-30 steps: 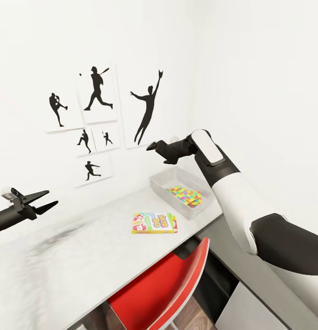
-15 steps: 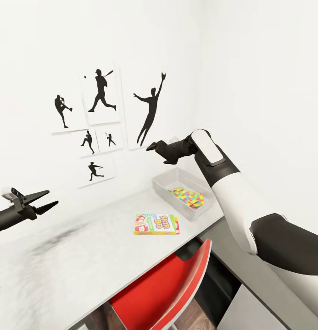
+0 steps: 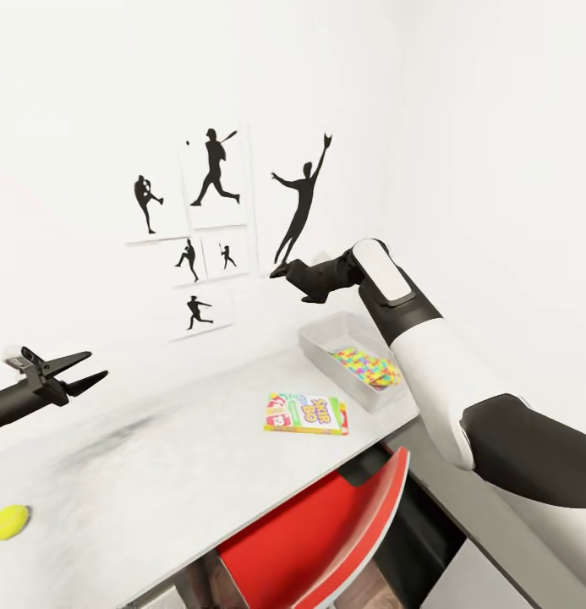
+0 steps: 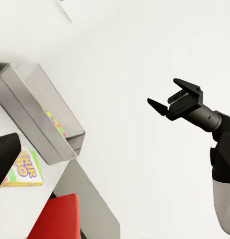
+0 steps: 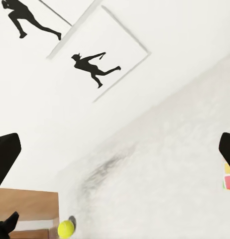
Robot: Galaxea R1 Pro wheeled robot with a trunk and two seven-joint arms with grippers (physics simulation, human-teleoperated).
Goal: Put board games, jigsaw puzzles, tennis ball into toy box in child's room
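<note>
— Where's everything on the table [image 3: 157, 474]?
— Toy box [image 3: 326, 341] right of centre with jigsaw puzzles [image 3: 366, 368] inside, under the right gripper [image 3: 286, 271], open and empty; board game [image 3: 307, 414] below it
— The tennis ball [image 3: 8, 521]?
— Lower left, beneath the left gripper [image 3: 79, 370], spread wide, holding nothing

Puzzles [image 3: 366, 368] in box [image 3: 326, 348], seemingly.

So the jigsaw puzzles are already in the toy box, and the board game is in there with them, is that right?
Not quite: the head view shows the board game lying on the table beside the toy box, not in it. The jigsaw puzzles are inside.
</note>
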